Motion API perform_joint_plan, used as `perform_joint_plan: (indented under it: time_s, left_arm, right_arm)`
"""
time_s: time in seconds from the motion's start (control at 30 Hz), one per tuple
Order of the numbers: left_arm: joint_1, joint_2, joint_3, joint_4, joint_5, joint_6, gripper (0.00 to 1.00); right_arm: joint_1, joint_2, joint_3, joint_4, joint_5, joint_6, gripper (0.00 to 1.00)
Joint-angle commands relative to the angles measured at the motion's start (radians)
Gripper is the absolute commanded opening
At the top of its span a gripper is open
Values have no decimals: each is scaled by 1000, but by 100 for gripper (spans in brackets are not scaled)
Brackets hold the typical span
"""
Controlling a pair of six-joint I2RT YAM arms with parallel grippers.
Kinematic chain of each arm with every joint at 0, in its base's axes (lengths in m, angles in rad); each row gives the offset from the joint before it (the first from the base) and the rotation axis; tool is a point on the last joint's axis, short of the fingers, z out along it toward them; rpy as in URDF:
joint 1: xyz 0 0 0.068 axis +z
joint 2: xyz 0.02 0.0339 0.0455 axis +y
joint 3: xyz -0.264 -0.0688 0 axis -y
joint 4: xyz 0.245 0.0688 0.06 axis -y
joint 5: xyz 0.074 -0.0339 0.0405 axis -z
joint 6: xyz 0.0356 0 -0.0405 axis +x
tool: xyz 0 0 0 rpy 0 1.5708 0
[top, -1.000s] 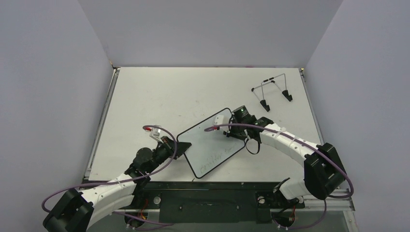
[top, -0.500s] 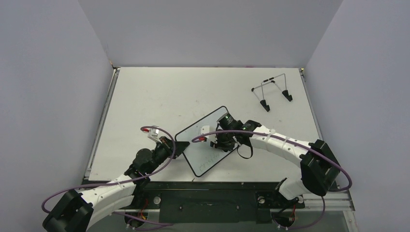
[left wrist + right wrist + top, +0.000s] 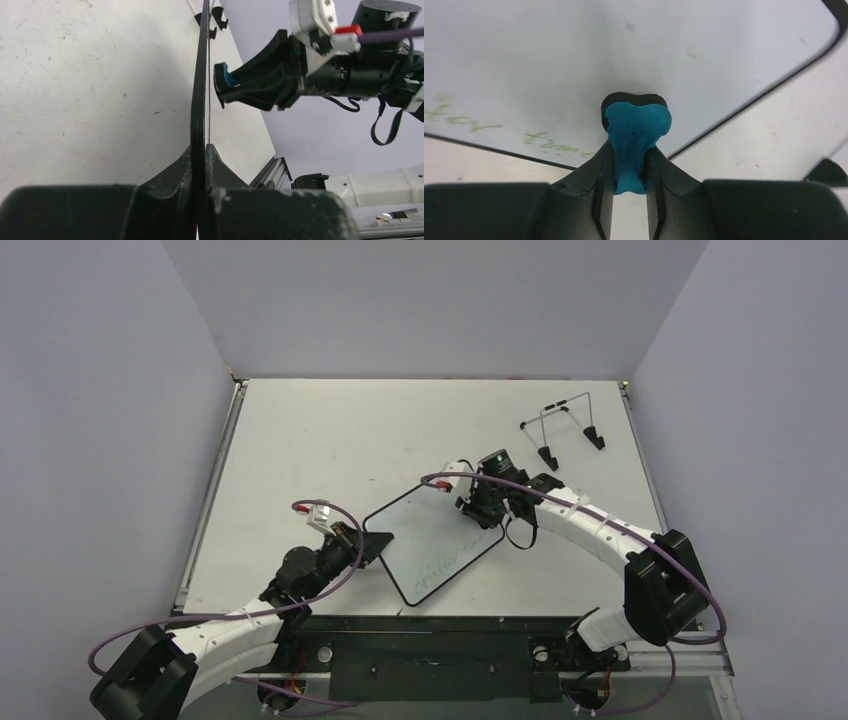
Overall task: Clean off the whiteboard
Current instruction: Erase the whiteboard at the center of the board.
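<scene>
Whiteboard (image 3: 440,540) sits just below centre of the top view, green scribbles near its lower edge. Left gripper (image 3: 373,546) is clamped on its left edge. Right gripper (image 3: 630,155) pinches a blue eraser (image 3: 638,122) by the upper corner.

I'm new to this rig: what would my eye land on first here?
Mid-table, the whiteboard, clamped at its left corner by the left gripper. The right gripper holds a blue eraser at the board's far end, while green writing shows along its near edge. A wire stand sits far right.
</scene>
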Motion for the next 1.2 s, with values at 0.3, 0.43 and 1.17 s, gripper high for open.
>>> perform_joint_plan:
  time_s: [0.3, 0.43, 1.17]
  left_arm:
    - [-5, -34, 49, 184, -16, -68, 0]
    - [-5, -42, 48, 178, -29, -70, 0]
    - [-4, -52, 45, 159, -81, -72, 0]
  right_arm:
    - [-24, -5, 1, 61, 79, 67, 0]
    - [-28, 33, 8, 48, 111, 63, 0]
    - [3, -6, 9, -20, -47, -6, 0]
